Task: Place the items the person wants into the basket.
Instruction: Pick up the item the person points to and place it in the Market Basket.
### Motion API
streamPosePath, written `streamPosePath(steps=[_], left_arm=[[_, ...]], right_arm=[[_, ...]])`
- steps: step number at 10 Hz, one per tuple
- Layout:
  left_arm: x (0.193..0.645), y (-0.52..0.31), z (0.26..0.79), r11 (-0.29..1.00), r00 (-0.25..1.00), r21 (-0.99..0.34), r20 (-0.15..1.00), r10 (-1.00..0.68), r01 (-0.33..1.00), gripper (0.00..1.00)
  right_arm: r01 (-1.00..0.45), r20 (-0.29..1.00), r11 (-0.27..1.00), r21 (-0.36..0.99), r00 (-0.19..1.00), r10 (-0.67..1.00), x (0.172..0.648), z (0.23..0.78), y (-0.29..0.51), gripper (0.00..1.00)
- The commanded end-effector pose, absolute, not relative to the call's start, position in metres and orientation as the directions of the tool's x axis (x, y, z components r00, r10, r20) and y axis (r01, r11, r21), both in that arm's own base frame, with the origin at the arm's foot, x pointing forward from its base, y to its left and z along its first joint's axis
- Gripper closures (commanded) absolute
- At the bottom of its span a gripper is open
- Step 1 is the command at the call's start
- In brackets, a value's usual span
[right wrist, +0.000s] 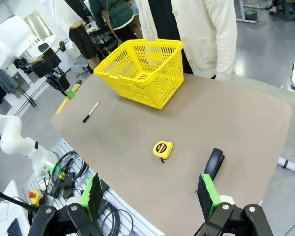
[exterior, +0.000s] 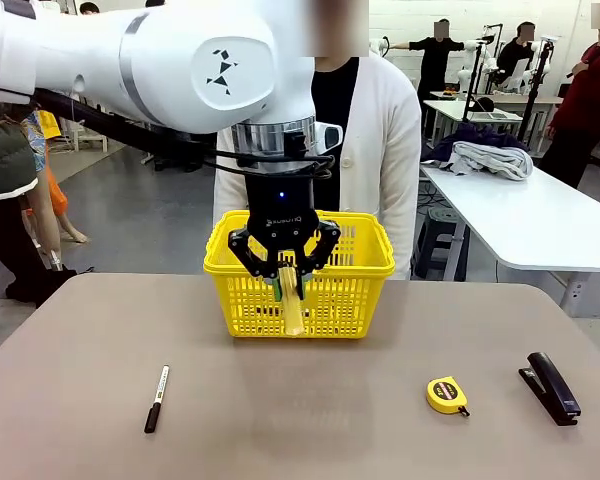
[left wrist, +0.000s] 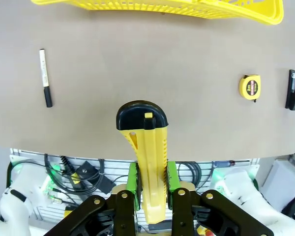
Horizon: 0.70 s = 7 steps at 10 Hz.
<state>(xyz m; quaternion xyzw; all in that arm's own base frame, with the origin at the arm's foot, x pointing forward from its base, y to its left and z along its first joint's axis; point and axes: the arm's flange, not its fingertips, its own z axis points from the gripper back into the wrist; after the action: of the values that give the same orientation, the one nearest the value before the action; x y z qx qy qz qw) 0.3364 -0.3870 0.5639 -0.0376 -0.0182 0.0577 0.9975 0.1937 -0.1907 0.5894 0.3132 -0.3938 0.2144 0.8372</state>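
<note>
Count on the table [exterior: 310, 430]: one yellow lattice basket [exterior: 340, 290], one yellow utility knife [exterior: 293, 312], one black stapler [exterior: 551, 388], one yellow tape measure [exterior: 447, 394], one black marker [exterior: 157, 398] with a white barrel; two grippers. Legible writing: "ROBOTIQ" in small letters on the left gripper [exterior: 289, 280] body. Print on the marker barrel and on the tape measure face is too small to read. The left gripper is clamped on the utility knife, green pads [left wrist: 132, 179] pressing both sides of the yellow body, black end pointing toward the basket. In the front view the knife overlaps the basket's near wall, but both wrist views put it on the robot's side of the basket, above the table's near edge and clear of the surface. From the table centre in the front view, the basket sits at 12 o'clock, directly in front of the person [exterior: 385, 140]; the marker lies at 8 o'clock, the tape measure at 4 o'clock, and the stapler beyond it toward 3 o'clock. The visible part of the basket interior is bare lattice. The right gripper [right wrist: 151, 194] hangs above the near right corner, jaws spread wide, holding nothing.
</note>
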Motion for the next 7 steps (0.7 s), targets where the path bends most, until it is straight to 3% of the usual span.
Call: streamPosePath(steps=[1,2,7], left_arm=[[0.3327,-0.3915,0.5646,0.994,0.992,-0.015,0.057,0.111,-0.110,0.93],[0.3364,-0.3870,0.5639,0.991,0.993,-0.077,0.032,0.116,-0.114,0.93],[0.3364,-0.3870,0.5639,0.991,0.993,-0.077,0.032,0.116,-0.114,0.93]], right_arm=[[-0.623,0.805,0.697,0.356,0.583,0.109,0.1953,0.5885,-0.1896,0.00],[-0.623,0.805,0.697,0.356,0.583,0.109,0.1953,0.5885,-0.1896,0.00],[-0.623,0.805,0.697,0.356,0.583,0.109,0.1953,0.5885,-0.1896,0.00]])
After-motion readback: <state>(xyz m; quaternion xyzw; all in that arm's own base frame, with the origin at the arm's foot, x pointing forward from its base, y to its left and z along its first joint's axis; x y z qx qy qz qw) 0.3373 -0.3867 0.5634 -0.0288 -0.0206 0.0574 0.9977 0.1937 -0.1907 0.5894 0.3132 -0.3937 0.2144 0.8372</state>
